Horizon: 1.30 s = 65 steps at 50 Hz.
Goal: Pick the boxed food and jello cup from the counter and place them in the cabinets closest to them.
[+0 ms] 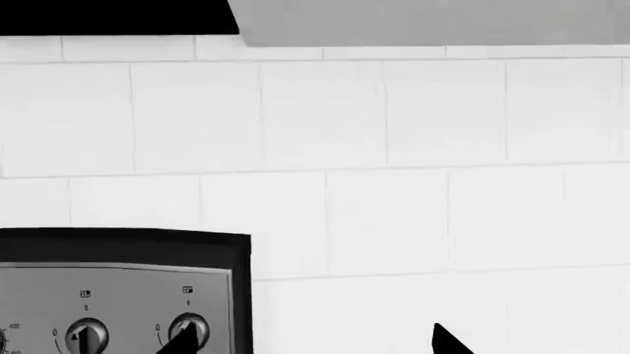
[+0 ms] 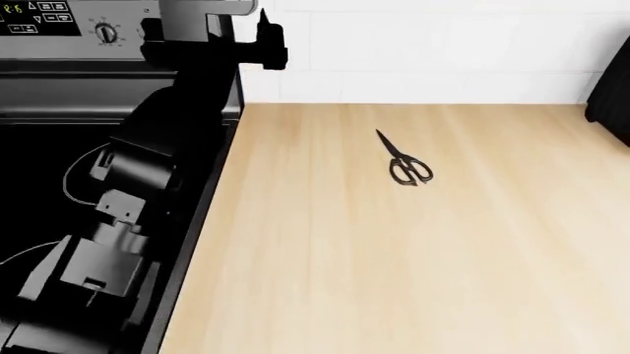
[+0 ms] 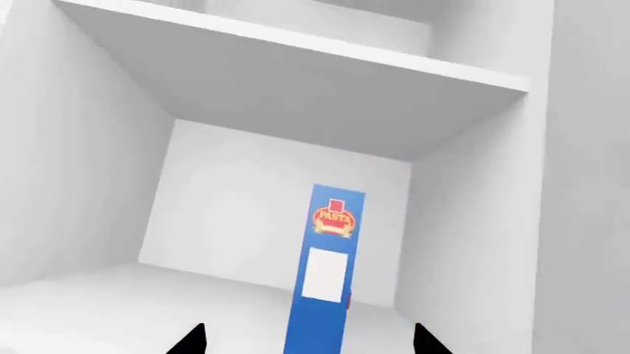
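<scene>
The boxed food [image 3: 330, 273] stands upright on the floor of a white cabinet [image 3: 118, 192]. It is a tall blue box with a red round logo and a white label. My right gripper [image 3: 307, 343] is open, one black fingertip on each side of the box with a clear gap to it. My left gripper [image 1: 315, 343] is open and holds nothing; it faces the white tiled wall beside the stove's control panel [image 1: 118, 310]. In the head view it is raised at the counter's [image 2: 325, 258] back left corner. The jello cup is out of view.
Black scissors [image 2: 406, 164] lie on the pale-wood counter, towards the back. The black stovetop [image 2: 59, 133] borders the counter on the left, under my left arm [image 2: 147, 162]. A cabinet shelf [image 3: 295, 66] runs above the box. A dark shape [image 2: 608, 103] shows at the right edge.
</scene>
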### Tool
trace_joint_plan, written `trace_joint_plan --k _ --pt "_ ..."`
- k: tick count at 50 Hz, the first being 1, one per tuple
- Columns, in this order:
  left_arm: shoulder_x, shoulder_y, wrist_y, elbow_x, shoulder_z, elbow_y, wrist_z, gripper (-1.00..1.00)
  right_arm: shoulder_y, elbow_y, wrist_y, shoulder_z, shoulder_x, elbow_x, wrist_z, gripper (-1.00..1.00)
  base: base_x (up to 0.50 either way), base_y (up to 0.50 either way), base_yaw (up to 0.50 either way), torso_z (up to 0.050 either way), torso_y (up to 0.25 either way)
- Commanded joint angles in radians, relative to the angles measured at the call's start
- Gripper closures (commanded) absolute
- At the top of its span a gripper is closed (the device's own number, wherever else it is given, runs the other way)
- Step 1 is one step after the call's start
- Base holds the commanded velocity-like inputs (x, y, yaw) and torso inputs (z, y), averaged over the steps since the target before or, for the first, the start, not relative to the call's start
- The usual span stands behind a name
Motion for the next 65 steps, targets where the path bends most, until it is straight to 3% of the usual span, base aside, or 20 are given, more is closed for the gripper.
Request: trace_joint_plan --k 1,11,17,22,28,34,39,47,51,65 --pt "-0.079 0.033 -0.169 -0.086 0.001 0.346 -0.074 -1.00 -0.013 -0.036 0.070 0.067 -0.009 0.066 0.080 -1.00 -0.50 0.00 0.00 0.000 0.000" --pt "-0.100 0.030 -0.198 -0.102 -0.006 0.405 -0.093 -1.00 -0.043 -0.057 0.078 0.087 -0.014 0.092 0.085 -1.00 -0.50 0.00 0.00 0.000 0.000" --pt "-0.170 0.095 -0.300 -0.152 -0.019 0.640 -0.185 -1.00 -0.205 -0.252 0.022 0.129 0.033 0.149 0.075 -1.00 -0.50 0.00 0.00 0.000 0.000" --pt "-0.263 0.187 -0.424 -0.257 -0.080 0.950 -0.323 -1.00 -0.476 -0.509 -0.113 0.200 0.120 0.130 0.103 -1.00 -0.50 0.03 0.00 0.000 0.000" --pt "-0.364 0.304 -0.465 -0.324 -0.165 1.208 -0.452 -1.00 -0.787 -0.776 -0.242 0.269 0.214 0.028 0.127 -1.00 -0.50 0.02 0.00 0.000 0.000" --pt "-0.463 0.474 -0.408 -0.280 -0.266 1.369 -0.551 -1.00 -1.197 -0.985 -0.357 0.330 0.304 -0.250 0.056 -1.00 -0.50 0.02 0.00 0.000 0.000" --pt "-0.525 0.572 -0.347 -0.282 -0.353 1.442 -0.559 -1.00 -1.537 -1.022 -0.488 0.335 0.329 -0.559 -0.118 -1.00 -0.50 0.02 0.00 0.000 0.000" --pt "-0.524 0.649 -0.285 -0.291 -0.372 1.418 -0.519 -1.00 -1.849 -0.989 -0.668 0.274 0.332 -0.915 -0.296 -1.00 -0.13 0.00 0.00 0.000 0.000" --pt "-0.507 0.693 -0.241 -0.243 -0.345 1.369 -0.480 -1.00 -1.986 -0.961 -0.811 0.299 0.371 -0.968 -0.342 -1.00 -0.01 0.25 0.00 0.000 0.000" --pt "-0.450 0.708 -0.206 -0.247 -0.266 1.224 -0.377 -1.00 -2.022 -0.994 -0.888 0.296 0.362 -1.037 -0.365 -1.00 -0.01 0.50 0.00 0.000 0.000"
